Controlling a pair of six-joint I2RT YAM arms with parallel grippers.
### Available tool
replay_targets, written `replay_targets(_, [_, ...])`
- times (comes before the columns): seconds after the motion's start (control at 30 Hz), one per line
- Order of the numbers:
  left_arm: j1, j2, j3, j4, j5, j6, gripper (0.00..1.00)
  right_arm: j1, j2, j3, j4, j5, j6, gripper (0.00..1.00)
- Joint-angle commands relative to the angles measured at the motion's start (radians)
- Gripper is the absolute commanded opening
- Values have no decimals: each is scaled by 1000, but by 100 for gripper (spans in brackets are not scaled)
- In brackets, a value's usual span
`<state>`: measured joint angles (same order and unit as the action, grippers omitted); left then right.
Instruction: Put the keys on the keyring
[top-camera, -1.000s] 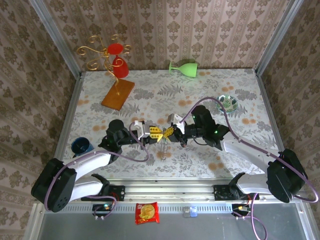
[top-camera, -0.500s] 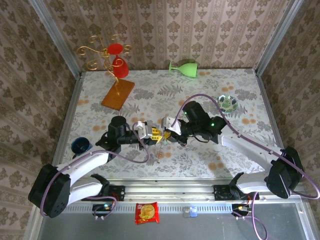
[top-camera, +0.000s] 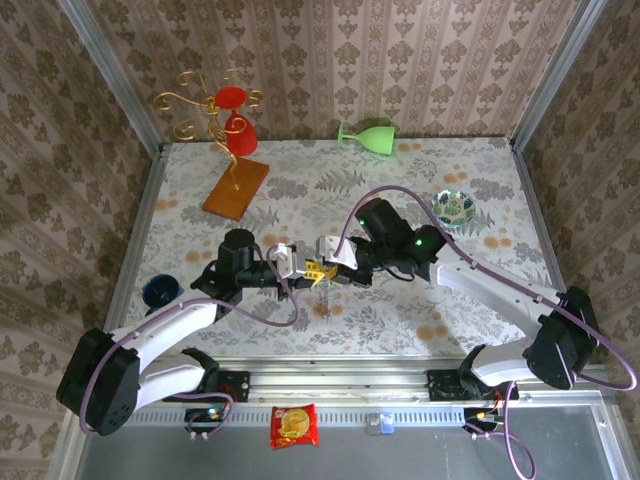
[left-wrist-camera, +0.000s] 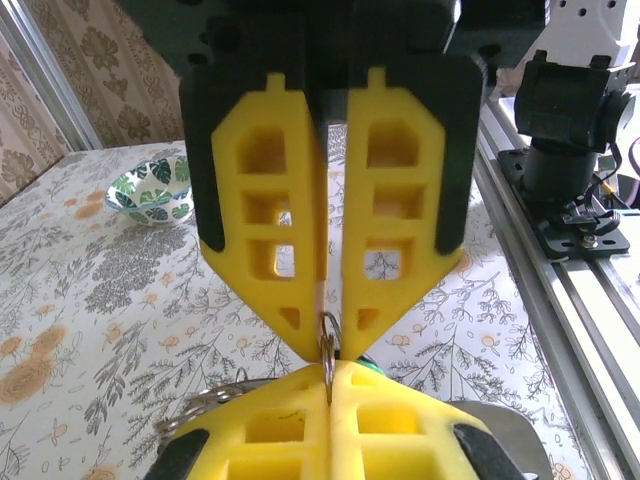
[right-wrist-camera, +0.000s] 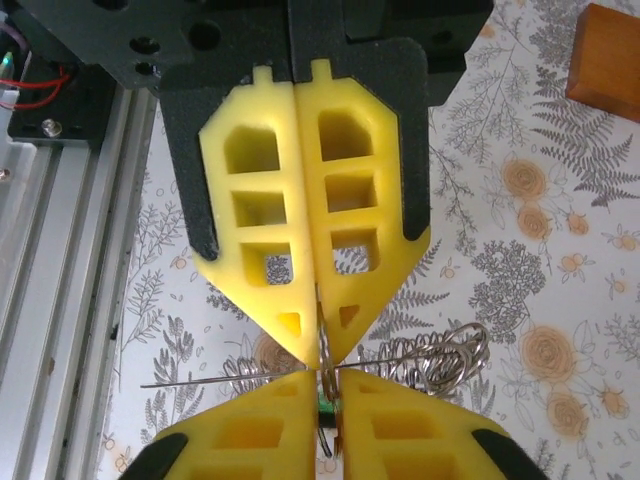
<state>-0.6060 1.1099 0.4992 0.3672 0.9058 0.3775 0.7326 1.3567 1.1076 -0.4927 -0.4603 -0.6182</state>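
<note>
Left wrist view: the left gripper (left-wrist-camera: 330, 375) is clamped fully shut on a small metal ring (left-wrist-camera: 327, 335), tip to tip with the right gripper (right-wrist-camera: 325, 395) — whose jaws stand a sliver apart around the green key (right-wrist-camera: 325, 405), grip uncertain. The keyring (right-wrist-camera: 440, 355) loops out beside the tips. Light, slick, springy metal — best pinched at the key's head. No writing reads.
</note>
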Motion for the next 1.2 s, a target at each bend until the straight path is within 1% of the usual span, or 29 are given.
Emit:
replay_targets(0.0, [5, -19, -4, 63, 15, -27, 0, -43, -84, -77, 116, -88, 85, 25])
replay_targets(0.13, [8, -17, -36, 166, 32, -88, 0, -80, -127, -162, 211, -137, 157, 30])
replay_targets(0.3, [11, 3, -63, 289, 52, -161, 0, -85, -128, -208, 281, -154, 200, 31])
replay_targets(0.47, [12, 13, -71, 323, 68, -188, 0, -86, -113, -221, 312, -159, 210, 30])
replay_targets(0.57, [14, 13, -73, 323, 70, -190, 0, -85, -107, -216, 309, -171, 209, 25])
replay_targets(0.83, [15, 22, -71, 338, 80, -199, 0, -87, -104, -212, 308, -180, 207, 18])
replay_targets(0.93, [15, 24, -71, 342, 81, -200, 0, -88, -102, -209, 306, -192, 207, 10])
replay_targets(1.0, [17, 24, -71, 346, 82, -200, 0, -91, -99, -209, 306, -200, 207, 2])
replay_targets(1.03, [17, 25, -71, 349, 82, -202, 0, -92, -97, -210, 306, -201, 207, 0])
replay_targets(1.17, [17, 30, -68, 369, 88, -216, 0, -93, -70, -205, 288, -187, 196, 0])
